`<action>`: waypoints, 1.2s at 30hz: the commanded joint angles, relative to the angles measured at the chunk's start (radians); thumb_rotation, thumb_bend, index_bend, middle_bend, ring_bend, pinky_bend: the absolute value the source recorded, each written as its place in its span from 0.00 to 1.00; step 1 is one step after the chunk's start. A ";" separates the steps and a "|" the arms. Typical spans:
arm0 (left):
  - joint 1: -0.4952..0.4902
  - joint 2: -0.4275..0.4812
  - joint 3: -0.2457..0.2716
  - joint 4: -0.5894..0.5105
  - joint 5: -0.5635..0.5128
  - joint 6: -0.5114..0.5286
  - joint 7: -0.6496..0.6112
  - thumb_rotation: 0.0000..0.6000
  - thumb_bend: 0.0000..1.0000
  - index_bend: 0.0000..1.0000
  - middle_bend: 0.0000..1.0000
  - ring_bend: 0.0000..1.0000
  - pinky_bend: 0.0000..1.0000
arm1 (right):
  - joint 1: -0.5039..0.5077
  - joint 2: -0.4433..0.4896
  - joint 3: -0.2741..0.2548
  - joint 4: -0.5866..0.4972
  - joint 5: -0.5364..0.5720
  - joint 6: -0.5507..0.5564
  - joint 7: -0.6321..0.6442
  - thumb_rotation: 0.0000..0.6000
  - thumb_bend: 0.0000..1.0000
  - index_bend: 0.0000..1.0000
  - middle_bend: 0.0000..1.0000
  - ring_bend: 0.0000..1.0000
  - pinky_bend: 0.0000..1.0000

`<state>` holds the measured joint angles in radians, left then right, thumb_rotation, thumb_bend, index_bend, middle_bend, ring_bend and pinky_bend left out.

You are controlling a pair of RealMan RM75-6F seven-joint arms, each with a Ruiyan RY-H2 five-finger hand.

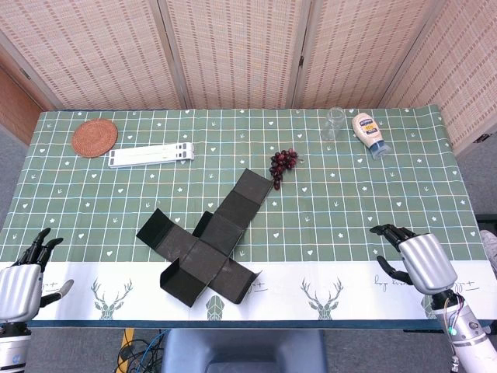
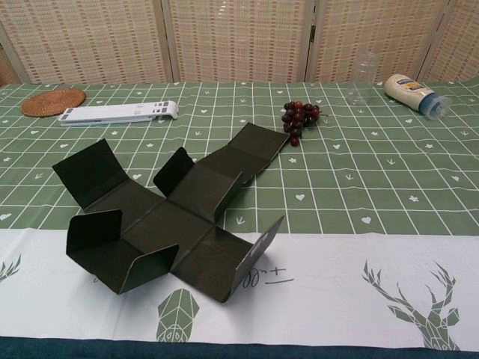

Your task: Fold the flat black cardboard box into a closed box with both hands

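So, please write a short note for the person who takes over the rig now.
Left hand: open, at the near left table edge, holding nothing.
Right hand: open, at the near right edge, holding nothing.
Flat black cardboard box: unfolded near the front centre, some flaps partly raised, touched by neither hand.
Done: nothing visible.
Left: fold up the walls and close the box.

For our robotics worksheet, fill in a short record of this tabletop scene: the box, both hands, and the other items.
box: black cardboard box, unfolded, some flaps tilted up, near front edge of the table
left hand: at front left corner, holding nothing
right hand: at front right, holding nothing
grapes: just beyond the box's far flap
far side: round mat, white stand, clear glass, sauce bottle lying down
folding: not begun
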<state>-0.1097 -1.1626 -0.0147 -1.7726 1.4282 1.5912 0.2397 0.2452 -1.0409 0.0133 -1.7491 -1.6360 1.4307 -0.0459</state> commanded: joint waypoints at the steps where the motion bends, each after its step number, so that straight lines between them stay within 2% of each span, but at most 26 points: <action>1: 0.003 0.002 -0.002 0.001 0.003 -0.001 -0.001 1.00 0.14 0.20 0.10 0.25 0.52 | -0.001 -0.002 0.004 -0.008 0.001 -0.001 -0.012 1.00 0.36 0.29 0.38 0.54 0.87; 11: 0.017 0.001 -0.006 0.008 0.020 -0.008 -0.026 1.00 0.14 0.20 0.10 0.25 0.52 | 0.007 0.004 0.021 -0.045 0.013 -0.027 -0.064 1.00 0.36 0.29 0.38 0.55 0.87; 14: 0.019 0.001 -0.006 0.009 0.026 -0.013 -0.028 1.00 0.14 0.20 0.10 0.25 0.52 | 0.059 0.004 0.038 -0.068 0.019 -0.105 -0.090 1.00 0.36 0.29 0.37 0.57 0.87; 17: 0.023 -0.001 -0.008 0.009 0.036 -0.010 -0.034 1.00 0.14 0.20 0.10 0.25 0.52 | 0.138 -0.009 0.063 -0.088 0.041 -0.224 -0.109 1.00 0.36 0.29 0.36 0.65 0.92; 19: 0.027 0.001 -0.008 0.008 0.040 -0.009 -0.038 1.00 0.14 0.20 0.10 0.25 0.52 | 0.201 -0.036 0.087 -0.089 0.074 -0.314 -0.110 1.00 0.36 0.29 0.35 0.72 0.99; 22: 0.033 0.008 -0.009 0.004 0.045 -0.005 -0.038 1.00 0.14 0.20 0.10 0.25 0.52 | 0.292 -0.089 0.118 -0.070 0.134 -0.446 -0.119 1.00 0.36 0.26 0.34 0.79 1.00; 28: 0.045 0.016 -0.009 -0.008 0.054 0.004 -0.037 1.00 0.14 0.20 0.10 0.25 0.52 | 0.460 -0.213 0.169 0.010 0.293 -0.675 -0.164 1.00 0.37 0.20 0.31 0.81 1.00; 36: 0.054 0.027 -0.012 -0.032 0.063 0.007 -0.022 1.00 0.14 0.20 0.10 0.25 0.52 | 0.638 -0.375 0.210 0.167 0.457 -0.827 -0.231 1.00 0.49 0.11 0.20 0.80 1.00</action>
<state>-0.0567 -1.1360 -0.0267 -1.8041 1.4909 1.5982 0.2176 0.8411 -1.3757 0.2063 -1.6226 -1.2187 0.6423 -0.2530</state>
